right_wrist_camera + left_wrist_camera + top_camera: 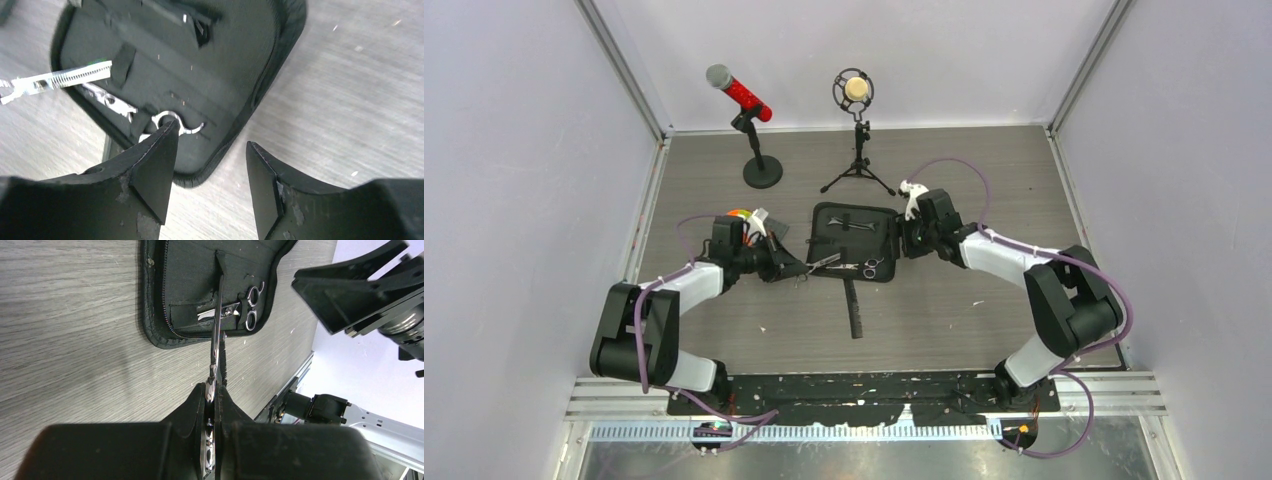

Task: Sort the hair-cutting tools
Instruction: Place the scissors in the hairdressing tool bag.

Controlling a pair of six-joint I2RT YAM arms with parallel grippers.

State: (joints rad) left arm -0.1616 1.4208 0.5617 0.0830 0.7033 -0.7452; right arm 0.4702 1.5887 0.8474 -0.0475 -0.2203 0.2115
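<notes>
An open black zip case (876, 218) lies mid-table. My left gripper (801, 268) (214, 390) is shut on the handle end of silver scissors (825, 263) (216, 340), whose toothed blade (65, 80) reaches over the case's near left corner. A second pair of scissors (870, 267) (251, 310) (170, 120) sits in the case's near strap. A narrow black comb (852, 310) (224, 365) lies on the table just in front of the case. My right gripper (905, 238) (212, 145) is open, nothing between its fingers, at the case's (200, 65) right edge. Another small tool (854, 226) lies in the case's far half.
Two microphones stand at the back: a red one (742, 96) on a round base and a cream one (856, 90) on a tripod. Side walls close in the table. A small colourful object (738, 214) shows behind my left wrist.
</notes>
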